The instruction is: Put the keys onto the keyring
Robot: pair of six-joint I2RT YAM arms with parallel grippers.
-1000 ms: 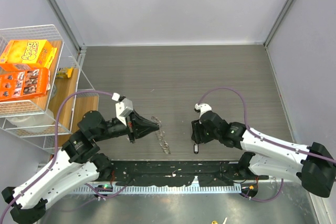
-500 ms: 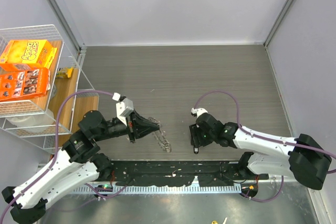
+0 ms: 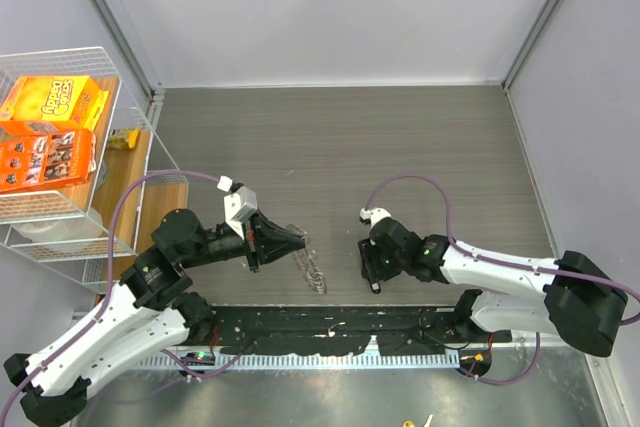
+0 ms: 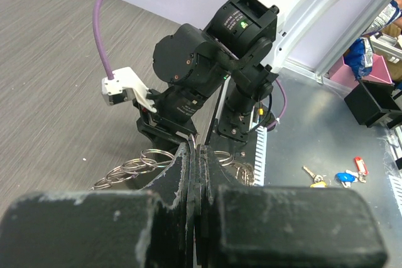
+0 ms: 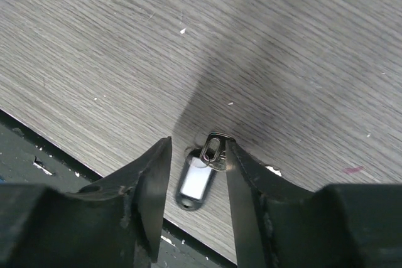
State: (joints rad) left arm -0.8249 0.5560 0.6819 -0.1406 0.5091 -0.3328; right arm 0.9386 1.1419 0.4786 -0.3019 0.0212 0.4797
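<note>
**A:** Which hand is nearer the key (image 5: 196,183)?

**B:** The right hand (image 5: 196,149), easily. It hangs straight over the key with its fingers spread, one on each side. The key lies flat on the bench (image 3: 400,147), close to the near edge.

**A:** How does its long axis run?

**B:** In the wrist view it runs lengthwise down the gap, tilted a little. The silver loop is at the far end, close to the right finger. The black-framed tag with its white label is at the near end. I judge the fingers would close across the narrow width, which is the way you want. The loop sits off-centre, though, so that finger would probably meet it first and might nudge the key sideways.

**A:** Are the fingers touching it?

**B:** I can't tell. The loop looks to be just beside the right finger or against it. The left finger is apart from the tag.

**A:** And the keyring (image 3: 312,269)?

**B:** It is a string of silver rings held up well above the bench by the left hand, between the two arms. From the key it hangs towards the left arm, higher up and not touching. The left hand (image 4: 196,149) has its tip at the far end of that string, with the fingers pressed together. A ring is caught between them.

**A:** So what does the next move turn on?

**B:** In my judgement, on the right hand closing squarely on the key and then carrying it across towards the rings.
</note>
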